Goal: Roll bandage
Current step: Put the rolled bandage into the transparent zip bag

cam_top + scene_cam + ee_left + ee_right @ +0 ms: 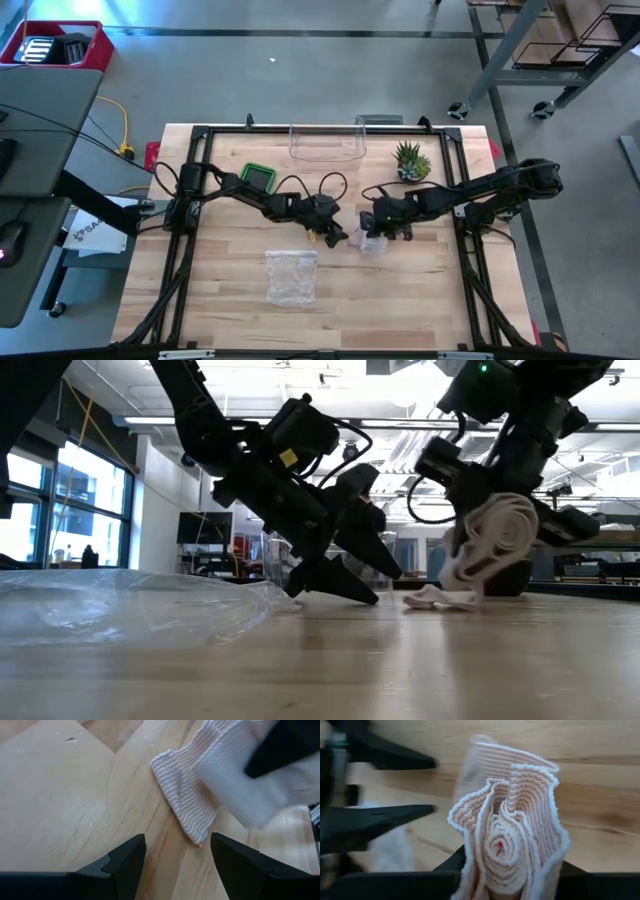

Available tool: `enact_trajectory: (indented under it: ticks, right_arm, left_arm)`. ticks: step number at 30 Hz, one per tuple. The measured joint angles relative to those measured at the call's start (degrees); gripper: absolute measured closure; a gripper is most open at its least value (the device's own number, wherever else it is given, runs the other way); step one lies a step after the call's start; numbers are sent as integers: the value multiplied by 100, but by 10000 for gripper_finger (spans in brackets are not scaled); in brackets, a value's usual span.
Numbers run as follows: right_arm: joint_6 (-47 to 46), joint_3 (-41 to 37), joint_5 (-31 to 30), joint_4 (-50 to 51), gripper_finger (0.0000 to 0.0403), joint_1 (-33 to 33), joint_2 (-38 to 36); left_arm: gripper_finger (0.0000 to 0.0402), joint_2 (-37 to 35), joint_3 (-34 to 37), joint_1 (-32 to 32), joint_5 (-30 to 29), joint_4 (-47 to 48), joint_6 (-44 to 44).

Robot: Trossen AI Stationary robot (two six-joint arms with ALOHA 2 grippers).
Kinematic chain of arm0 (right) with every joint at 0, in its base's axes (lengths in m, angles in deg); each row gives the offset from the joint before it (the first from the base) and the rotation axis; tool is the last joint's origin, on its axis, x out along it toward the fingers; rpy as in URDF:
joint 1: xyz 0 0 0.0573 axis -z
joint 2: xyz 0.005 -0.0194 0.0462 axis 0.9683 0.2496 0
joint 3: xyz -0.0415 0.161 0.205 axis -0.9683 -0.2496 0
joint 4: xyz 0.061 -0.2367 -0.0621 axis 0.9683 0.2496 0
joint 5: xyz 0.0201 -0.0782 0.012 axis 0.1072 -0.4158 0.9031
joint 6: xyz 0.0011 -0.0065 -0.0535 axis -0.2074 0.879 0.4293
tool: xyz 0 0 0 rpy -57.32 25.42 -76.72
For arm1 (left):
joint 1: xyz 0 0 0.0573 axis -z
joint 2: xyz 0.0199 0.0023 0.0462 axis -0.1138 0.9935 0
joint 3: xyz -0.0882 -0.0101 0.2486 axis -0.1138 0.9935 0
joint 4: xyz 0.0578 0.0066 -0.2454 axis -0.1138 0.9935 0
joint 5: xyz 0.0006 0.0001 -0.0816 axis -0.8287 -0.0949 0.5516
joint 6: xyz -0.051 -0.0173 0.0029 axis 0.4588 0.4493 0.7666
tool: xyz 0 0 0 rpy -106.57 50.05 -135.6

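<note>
A white ribbed bandage is partly wound into a loose roll, and my right gripper is shut on that roll just above the table's middle. The bandage's free tail runs down to the wood and lies flat there. My left gripper stands open, low over the table and tilted down. Its fingertips sit just short of the tail's end, on either side, and touch nothing. In the low view the left gripper is beside the roll. My right gripper pinches the loose roll between its two fingers, one on each side of the coil, whose spiral end faces the wrist camera. The fingers slant down from the table's right. The roll is lifted clear, and its tail end rests on the table.
A crumpled clear plastic bag lies nearer the front edge, left of centre. At the back stand a clear box, a small green plant and a green-rimmed device. Bare wood stretches along the front.
</note>
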Motion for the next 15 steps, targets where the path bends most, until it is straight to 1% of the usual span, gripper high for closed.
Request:
enact_trajectory:
  ticks: [6,10,15]
  right_arm:
    - [3,0,321,653,321,-6,0]
    - [-128,0,362,792,325,-49,-11]
    - [-103,0,408,784,337,-50,-13]
  left_arm:
    - [177,0,1,28,33,-4,34]
    - [177,0,1,33,252,-25,91]
    - [177,9,3,39,300,-197,136]
